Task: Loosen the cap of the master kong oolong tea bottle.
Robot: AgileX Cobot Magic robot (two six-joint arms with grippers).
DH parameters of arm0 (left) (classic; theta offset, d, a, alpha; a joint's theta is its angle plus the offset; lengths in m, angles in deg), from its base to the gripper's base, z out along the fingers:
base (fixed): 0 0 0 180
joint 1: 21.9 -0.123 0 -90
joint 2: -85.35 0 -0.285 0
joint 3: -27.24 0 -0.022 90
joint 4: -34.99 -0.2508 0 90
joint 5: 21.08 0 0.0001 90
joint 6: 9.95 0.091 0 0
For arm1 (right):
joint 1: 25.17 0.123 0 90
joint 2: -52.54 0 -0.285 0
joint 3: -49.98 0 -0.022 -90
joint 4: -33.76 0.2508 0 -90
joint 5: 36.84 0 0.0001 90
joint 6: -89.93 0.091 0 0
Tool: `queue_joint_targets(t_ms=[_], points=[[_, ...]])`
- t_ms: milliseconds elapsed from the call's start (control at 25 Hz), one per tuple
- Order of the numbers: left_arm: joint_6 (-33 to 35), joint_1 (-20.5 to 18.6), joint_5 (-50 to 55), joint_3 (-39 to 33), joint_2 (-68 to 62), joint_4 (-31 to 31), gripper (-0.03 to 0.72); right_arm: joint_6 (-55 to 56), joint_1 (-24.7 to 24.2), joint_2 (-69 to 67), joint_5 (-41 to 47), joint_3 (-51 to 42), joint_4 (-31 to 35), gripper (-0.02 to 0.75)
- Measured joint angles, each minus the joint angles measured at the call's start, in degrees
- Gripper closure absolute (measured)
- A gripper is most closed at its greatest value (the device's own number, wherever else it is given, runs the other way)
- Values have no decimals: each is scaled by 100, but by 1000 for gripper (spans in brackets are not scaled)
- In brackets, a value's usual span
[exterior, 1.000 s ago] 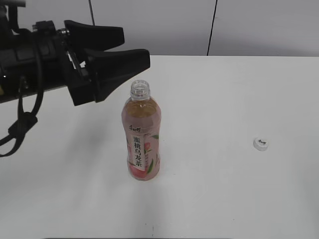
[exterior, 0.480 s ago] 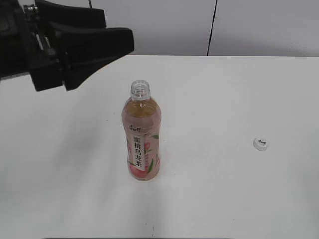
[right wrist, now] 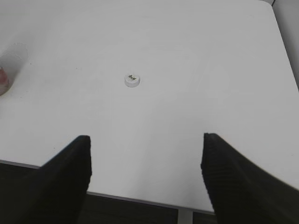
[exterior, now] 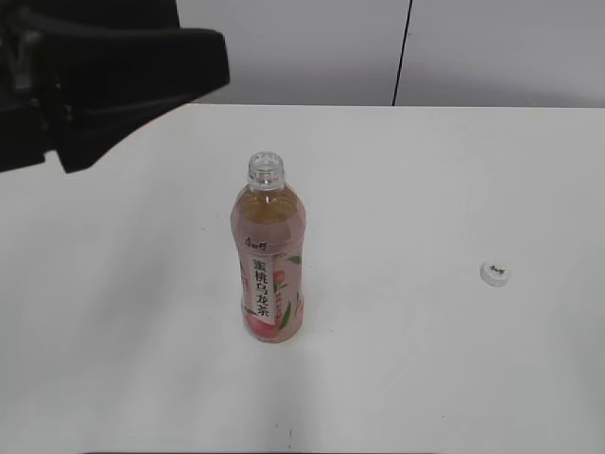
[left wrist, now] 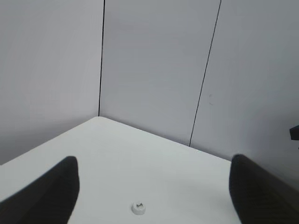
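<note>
White table (exterior: 425, 378) meets grey panelled wall (exterior: 501, 47); both grippers' fingers apart, empty.

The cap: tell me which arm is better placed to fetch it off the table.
Right, probably. The cap lies alone on the table's right side, directly ahead of the right gripper's open fingers. The left gripper is up at far left, beyond the bottle.

White table (exterior: 425, 378); grey panelled wall (exterior: 492, 47) behind.
</note>
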Motion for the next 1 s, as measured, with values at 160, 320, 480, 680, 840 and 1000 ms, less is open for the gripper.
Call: queue_joint_targets(t_ms=[160, 320, 480, 680, 840, 1000], points=[[-161, 0, 214, 0, 259, -196, 96, 0, 0, 0, 0, 0, 0, 182], [-185, 0, 635, 0, 445, 282, 97, 0, 0, 0, 0, 0, 0, 182], [122, 0, 1388, 0, 592, 1574, 97, 0, 0, 0, 0, 0, 0, 182], [1207, 0, 2701, 0, 603, 3119, 102, 0, 0, 0, 0, 0, 0, 182], [2524, 0, 3506, 0, 603, 4251, 105, 0, 0, 0, 0, 0, 0, 182], [3957, 7, 4453, 0, 603, 5556, 118, 0, 0, 0, 0, 0, 0, 182]])
